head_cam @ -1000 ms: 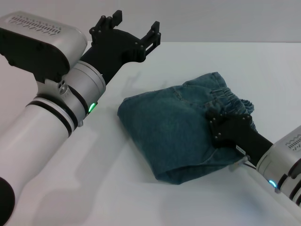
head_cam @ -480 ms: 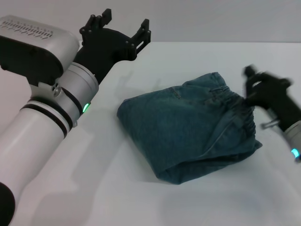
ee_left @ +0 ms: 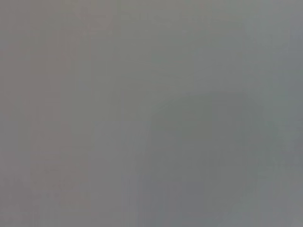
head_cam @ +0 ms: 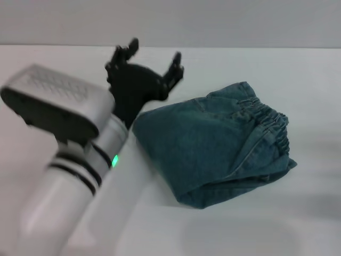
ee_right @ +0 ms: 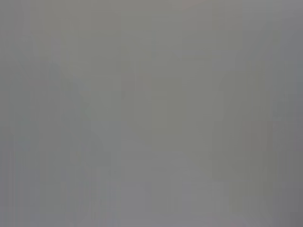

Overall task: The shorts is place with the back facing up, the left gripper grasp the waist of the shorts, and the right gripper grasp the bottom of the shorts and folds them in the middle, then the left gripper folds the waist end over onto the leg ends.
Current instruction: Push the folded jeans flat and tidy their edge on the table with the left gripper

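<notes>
white table (head_cam: 277,69) | shorts (head_cam: 213,144) lie folded mid-table, waist (head_cam: 269,125) on top, so folding looks done | left gripper (head_cam: 152,61) hovers just beside shorts, jaws spread, empty | right gripper unseen

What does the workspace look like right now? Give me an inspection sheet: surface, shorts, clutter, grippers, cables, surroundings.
Surface: white table, bare around the garment.
Job's things: the shorts lie folded into a compact bundle right of centre; the waist of the shorts, the gathered elastic band, sits on top at the right end of the bundle.
Clutter: nothing seen.
Grippers: the left gripper is open, holding nothing, raised just off the bundle's left edge. The right gripper is not in the head view.
Cables: nothing seen.
Surroundings: plain grey wall behind the table. Both wrist views show only flat grey.
</notes>
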### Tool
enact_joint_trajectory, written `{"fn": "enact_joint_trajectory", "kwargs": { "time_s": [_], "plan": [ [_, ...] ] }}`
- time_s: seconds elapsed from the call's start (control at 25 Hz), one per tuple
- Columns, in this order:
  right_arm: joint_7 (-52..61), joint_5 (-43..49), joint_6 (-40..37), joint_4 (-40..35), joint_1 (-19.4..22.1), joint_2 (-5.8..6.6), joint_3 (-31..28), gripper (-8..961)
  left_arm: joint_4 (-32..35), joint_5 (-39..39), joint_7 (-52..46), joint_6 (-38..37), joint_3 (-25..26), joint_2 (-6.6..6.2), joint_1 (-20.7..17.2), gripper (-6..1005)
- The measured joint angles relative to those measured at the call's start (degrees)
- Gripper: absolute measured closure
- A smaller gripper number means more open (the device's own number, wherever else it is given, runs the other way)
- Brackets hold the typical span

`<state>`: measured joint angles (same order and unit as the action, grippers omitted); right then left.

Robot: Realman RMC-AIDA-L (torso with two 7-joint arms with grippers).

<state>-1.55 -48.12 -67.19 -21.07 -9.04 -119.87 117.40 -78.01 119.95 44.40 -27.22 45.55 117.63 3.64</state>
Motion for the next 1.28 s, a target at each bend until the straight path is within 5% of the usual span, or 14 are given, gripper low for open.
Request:
{"fn": "enact_joint_trajectory", "kwargs": {
  "time_s": [0.24, 0.32, 0.48, 0.68, 1.28],
  "plan": [
    [0.4, -0.3, -0.3, 1.8, 1.4, -0.01, -0.1, 838, 9.3, 8.5, -8.8, -11.7, -8.9, 0.0, -0.3, 191],
    [0.5, -0.6, -0.1, 2.3, 1.4, -0.01, 0.2, 838, 18.6, 15.3, -19.0, -19.8, -13.6, 0.07, 1.7, 193],
    [0.6, -0.8, 0.5, 2.5, 1.4, -0.01, 0.7, 837, 28.0, 19.5, -30.7, -24.9, -17.2, 0.17, 4.8, 359],
    [0.6, -0.8, 1.5, 2.4, 1.0, -0.01, 1.0, 836, 35.2, 23.2, -33.4, -29.9, -21.1, 0.33, 6.8, 535],
    [0.6, -0.9, 2.5, 1.0, 0.6, -0.01, 1.8, 833, 42.9, 27.4, -40.9, -31.3, -26.2, 0.54, 10.3, 978]
  ]
}}
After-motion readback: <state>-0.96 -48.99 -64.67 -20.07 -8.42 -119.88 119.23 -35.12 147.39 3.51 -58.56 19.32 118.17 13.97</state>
